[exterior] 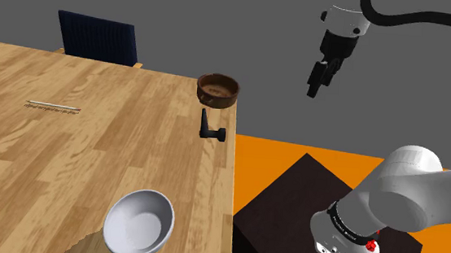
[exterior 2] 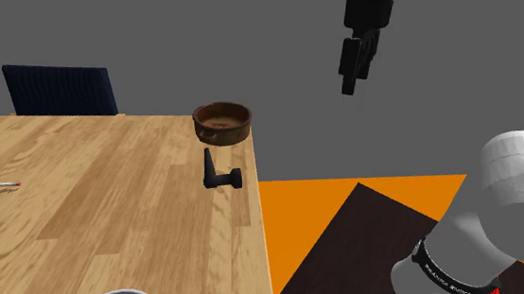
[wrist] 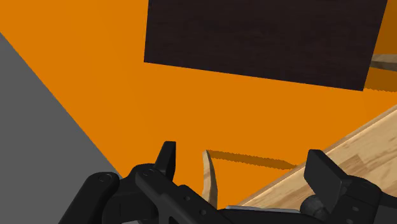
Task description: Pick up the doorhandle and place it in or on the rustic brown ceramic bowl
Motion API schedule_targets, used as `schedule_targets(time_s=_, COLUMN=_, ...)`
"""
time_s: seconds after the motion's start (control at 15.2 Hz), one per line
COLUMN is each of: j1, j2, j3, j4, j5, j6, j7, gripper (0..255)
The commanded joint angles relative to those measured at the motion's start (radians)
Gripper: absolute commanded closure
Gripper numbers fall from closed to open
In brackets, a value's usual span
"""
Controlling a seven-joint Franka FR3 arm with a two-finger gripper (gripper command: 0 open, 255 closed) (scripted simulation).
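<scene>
The black two-finger pincer [exterior: 315, 89] hangs spread and empty, well apart from the black L-shaped doorhandle [exterior: 209, 129] near the round brown bowl [exterior: 217, 89].

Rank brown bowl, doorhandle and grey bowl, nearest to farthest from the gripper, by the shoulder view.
1. brown bowl, far corner of the table, toward the gripper.
2. doorhandle, just before that bowl.
3. grey bowl, near edge, farthest.

The wooden table [exterior: 67, 151] looks matt; the brown bowl [exterior: 217, 88] rough; the grey bowl [exterior: 138, 223] glossy.
</scene>
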Motion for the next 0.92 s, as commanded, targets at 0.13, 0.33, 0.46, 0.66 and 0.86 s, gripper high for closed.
schedule_targets(time_s=0.13, j1=0.01, j2=0.027, j3=0.023, j4=-0.027, j5=0.026, j6=0.06, j7=0.045, gripper=0)
schedule_targets(time_s=0.33, j1=0.025, j2=0.08, j3=0.057, j4=-0.057, j5=0.062, j6=0.153, j7=0.112, gripper=0)
schedule_targets(time_s=0.46, j1=0.035, j2=0.122, j3=0.08, j4=-0.069, j5=0.085, j6=0.216, j7=0.154, gripper=0)
schedule_targets(time_s=0.66, j1=0.049, j2=0.197, j3=0.115, j4=-0.077, j5=0.114, j6=0.312, j7=0.215, gripper=0)
schedule_targets(time_s=0.86, j1=0.061, j2=0.283, j3=0.149, j4=-0.071, j5=0.138, j6=0.406, j7=0.275, gripper=0)
